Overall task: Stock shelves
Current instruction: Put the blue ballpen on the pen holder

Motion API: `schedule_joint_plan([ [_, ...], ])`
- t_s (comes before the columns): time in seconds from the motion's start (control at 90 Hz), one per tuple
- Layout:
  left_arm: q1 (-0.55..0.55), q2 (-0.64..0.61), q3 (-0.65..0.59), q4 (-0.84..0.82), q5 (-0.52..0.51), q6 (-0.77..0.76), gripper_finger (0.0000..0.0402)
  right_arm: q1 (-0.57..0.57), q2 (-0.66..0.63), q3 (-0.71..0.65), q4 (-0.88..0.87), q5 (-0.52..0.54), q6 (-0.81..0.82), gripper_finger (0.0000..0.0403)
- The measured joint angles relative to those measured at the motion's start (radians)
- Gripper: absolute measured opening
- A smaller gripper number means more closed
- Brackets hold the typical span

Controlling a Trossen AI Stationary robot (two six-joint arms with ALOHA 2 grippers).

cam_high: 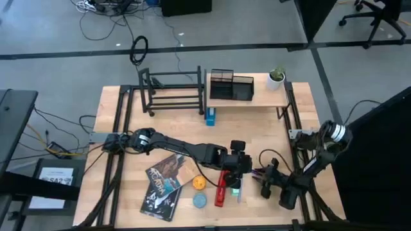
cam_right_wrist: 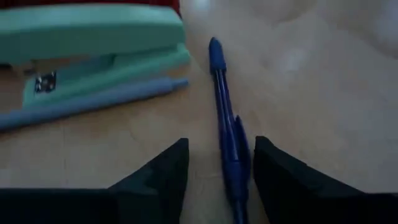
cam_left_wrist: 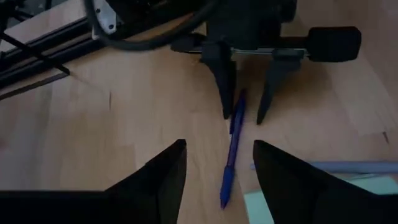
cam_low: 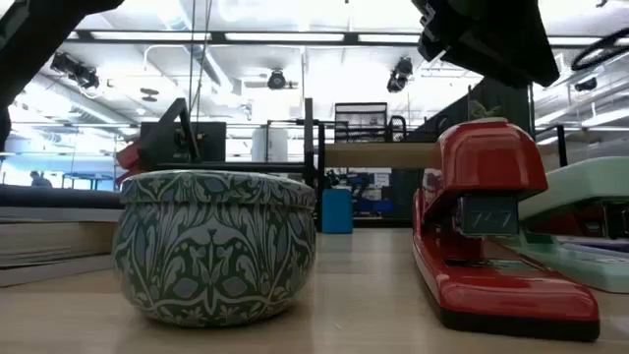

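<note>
Both tools spread: right tool [cam_right_wrist: 216,162] straddling blue pen [cam_right_wrist: 225,118], left tool [cam_left_wrist: 216,163] facing

The red stapler [cam_low: 496,231], sitting at about three o'clock in the low view, is showing the raised digits "747" on its side panel (faint but legible). A white sheet [cam_high: 52,181] lying beside the table at eight o'clock in the high view is carrying large print, partly legible as "SA2".
</note>
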Motion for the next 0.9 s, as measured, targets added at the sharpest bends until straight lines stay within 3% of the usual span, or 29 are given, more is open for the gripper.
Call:
schedule_joint_plan([
  [0.111,0.0,0.0,0.0,0.0,0.0,0.0,0.0168,0.032,0.045,-0.003,0.004,0.067,0.107,0.0124],
  [0.211,0.0,0.0,0.0,0.0,-0.004,0.001,0.0168,0.041,0.037,-0.005,-0.032,0.061,0.171,0.0062],
  [0.289,0.0,0.0,0.0,0.0,-0.029,0.004,0.0168,0.04,0.005,-0.004,-0.073,0.02,0.212,0.0019],
  [0.444,-0.001,0.0,0.0,-0.005,-0.237,0.011,0.0168,0.019,-0.183,-0.003,-0.28,-0.16,0.295,0.0012],
  [0.544,-0.008,-0.009,0.001,-0.021,-0.408,0.038,0.0168,-0.016,-0.36,-0.001,-0.425,-0.251,0.218,0.0001],
  [0.7,-0.029,-0.047,0.006,-0.107,-0.587,0.027,0.0168,-0.113,-0.615,0.06,-0.596,-0.289,0.009,0.0003],
  [0.9,-0.038,-0.074,0.006,-0.212,-0.614,-0.06,0.0168,-0.241,-0.85,0.09,-0.618,-0.315,-0.328,0.0002],
])
